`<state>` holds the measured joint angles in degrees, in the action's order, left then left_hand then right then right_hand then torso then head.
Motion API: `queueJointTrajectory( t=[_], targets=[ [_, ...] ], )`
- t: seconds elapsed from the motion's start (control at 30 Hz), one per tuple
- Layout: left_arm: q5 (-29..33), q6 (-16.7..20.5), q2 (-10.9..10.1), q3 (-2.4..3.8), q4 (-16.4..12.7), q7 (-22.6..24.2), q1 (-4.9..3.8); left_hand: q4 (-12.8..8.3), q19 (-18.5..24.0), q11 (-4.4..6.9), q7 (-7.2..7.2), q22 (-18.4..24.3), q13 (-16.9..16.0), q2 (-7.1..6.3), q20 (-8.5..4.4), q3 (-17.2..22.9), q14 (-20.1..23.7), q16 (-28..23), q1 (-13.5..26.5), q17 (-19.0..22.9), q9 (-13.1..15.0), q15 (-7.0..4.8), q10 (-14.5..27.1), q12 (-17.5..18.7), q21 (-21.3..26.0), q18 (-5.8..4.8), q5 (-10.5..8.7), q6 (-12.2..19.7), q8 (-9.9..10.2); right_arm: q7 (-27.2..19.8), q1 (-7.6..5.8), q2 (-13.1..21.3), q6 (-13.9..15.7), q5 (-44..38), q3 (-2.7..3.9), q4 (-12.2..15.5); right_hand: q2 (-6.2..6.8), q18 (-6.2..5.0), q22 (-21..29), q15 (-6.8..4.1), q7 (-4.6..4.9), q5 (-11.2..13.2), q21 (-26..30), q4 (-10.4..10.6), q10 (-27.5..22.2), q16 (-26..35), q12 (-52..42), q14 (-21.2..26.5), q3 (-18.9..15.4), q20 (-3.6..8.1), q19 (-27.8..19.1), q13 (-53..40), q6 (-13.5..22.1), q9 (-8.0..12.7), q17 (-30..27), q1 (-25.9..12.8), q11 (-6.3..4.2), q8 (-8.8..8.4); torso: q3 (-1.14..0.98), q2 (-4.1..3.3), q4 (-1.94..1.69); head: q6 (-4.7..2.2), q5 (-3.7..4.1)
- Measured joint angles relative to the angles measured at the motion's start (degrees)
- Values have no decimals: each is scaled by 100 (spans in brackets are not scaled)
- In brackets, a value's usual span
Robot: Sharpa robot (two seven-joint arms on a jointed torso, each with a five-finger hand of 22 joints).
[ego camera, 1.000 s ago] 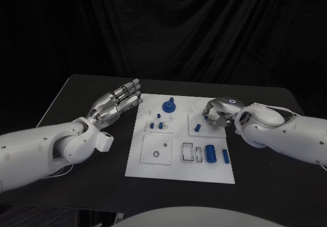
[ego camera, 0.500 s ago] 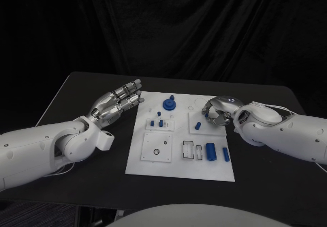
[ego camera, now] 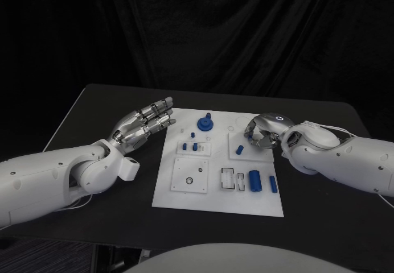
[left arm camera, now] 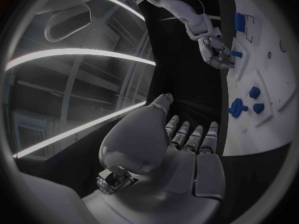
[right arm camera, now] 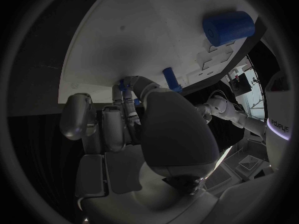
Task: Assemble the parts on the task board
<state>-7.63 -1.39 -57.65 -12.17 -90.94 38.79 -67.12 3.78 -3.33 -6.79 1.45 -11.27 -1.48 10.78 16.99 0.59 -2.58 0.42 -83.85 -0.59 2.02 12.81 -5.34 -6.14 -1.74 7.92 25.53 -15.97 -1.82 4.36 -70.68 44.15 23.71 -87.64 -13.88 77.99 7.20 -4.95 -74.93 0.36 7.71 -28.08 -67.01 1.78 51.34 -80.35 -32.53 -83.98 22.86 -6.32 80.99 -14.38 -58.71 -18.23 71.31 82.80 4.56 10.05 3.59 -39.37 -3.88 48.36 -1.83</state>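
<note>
Your right hand (ego camera: 261, 135) has its fingers curled over the task board (ego camera: 215, 203), pinching a small blue part (right arm camera: 124, 86) at the fingertips while your left hand (ego camera: 144, 124) stays spread; a tilt could jam it.

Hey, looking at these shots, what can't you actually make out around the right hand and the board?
- Right hand: head view, curled fingers hide whether it holds a part.
- Fingertips: right wrist view, a bit of blue shows there, but the palm covers the contact.
- Small blue parts: head view, too small to tell their fine details.
- Task board: left wrist view, cut off by the circle's rim.
</note>
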Motion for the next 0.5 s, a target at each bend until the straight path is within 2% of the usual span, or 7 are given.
queueJointTrajectory(
  t=[0.07,0.17,0.43,0.5],
  targets=[
    [0,-10,4,0,3,0,6,-23,0,0,0,6,0,0,0,24,0,0,0,0,5,0,0,0,0,0,26,0,0,-7,1,-9,15,1,0,-8,-9,0,0,-41,-31,17,0,-29,100,0,65,-3,-16,19,19,42,-47,-64,0,7,-17,41,2,1,0,9,0],
    [0,-25,7,0,12,1,15,-23,0,-20,0,12,0,0,0,24,21,0,0,1,5,21,20,0,0,0,49,0,0,-17,5,-18,35,3,-2,-21,-32,0,0,-42,-33,44,0,-45,141,0,88,-2,-33,19,19,87,-88,-118,0,13,-57,59,2,2,4,18,-7],
    [1,-63,13,1,47,1,37,-39,-41,-20,0,7,0,0,0,40,1,0,0,1,5,41,21,0,0,1,71,0,0,-31,16,-18,88,8,-7,-25,-73,0,1,-42,-54,45,0,-85,243,22,150,-2,-74,59,20,122,-137,-226,-6,-2,-37,126,2,5,8,42,-19],
    [1,-70,15,1,53,2,42,-39,-42,-20,2,6,0,23,0,40,0,0,23,1,5,41,20,22,0,2,71,2,0,-33,20,-9,113,9,-7,-11,-73,1,1,-80,-63,45,0,-100,263,22,165,-4,-88,60,20,130,-159,-262,-1,-1,-17,160,2,4,7,43,-19]
  ],
)
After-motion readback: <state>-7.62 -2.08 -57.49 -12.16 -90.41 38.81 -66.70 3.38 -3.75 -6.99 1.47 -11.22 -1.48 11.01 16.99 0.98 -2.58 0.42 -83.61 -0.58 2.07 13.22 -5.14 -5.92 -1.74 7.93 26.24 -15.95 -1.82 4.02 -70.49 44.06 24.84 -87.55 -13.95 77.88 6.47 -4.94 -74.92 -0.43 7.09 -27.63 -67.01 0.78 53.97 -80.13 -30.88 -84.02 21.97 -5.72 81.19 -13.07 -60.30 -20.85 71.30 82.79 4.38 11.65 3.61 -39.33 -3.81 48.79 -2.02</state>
